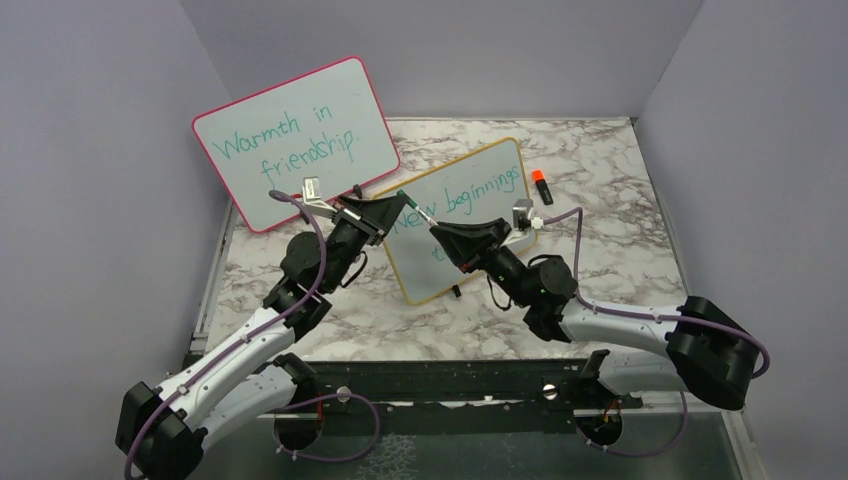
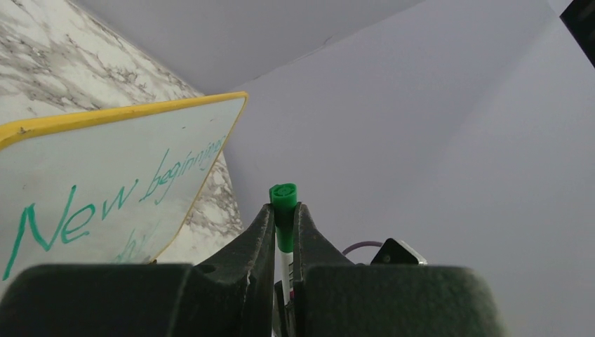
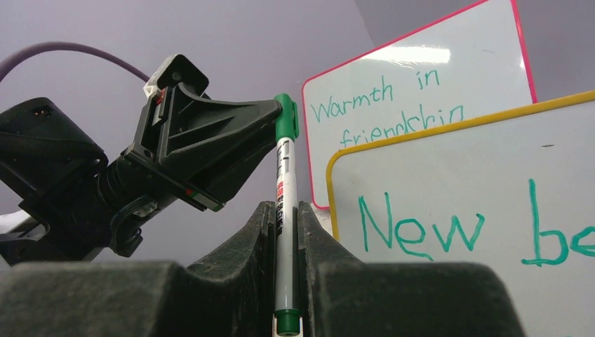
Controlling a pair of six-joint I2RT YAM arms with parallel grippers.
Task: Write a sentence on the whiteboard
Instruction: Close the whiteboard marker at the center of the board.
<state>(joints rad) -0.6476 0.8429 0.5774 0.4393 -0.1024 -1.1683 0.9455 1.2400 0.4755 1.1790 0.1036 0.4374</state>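
From above, the whiteboard (image 1: 425,268) stands on the desk (image 1: 620,200), its sentence (image 1: 470,197) partly hidden behind both arms. In the left wrist view, the left claw (image 2: 284,208) pinches the green cap (image 2: 283,195). In the right wrist view, the right claw (image 3: 284,206) grips the marker (image 3: 283,175) beside the board.

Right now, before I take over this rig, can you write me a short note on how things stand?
Left gripper: shut on the green cap.
Right gripper: shut on the marker body; the cap looks seated.
Whiteboard: stands on the table, just behind the marker.
Done: the sentence reads "New beginnings"; its second line is mostly hidden.
Left: probably check that line, then put the marker down.
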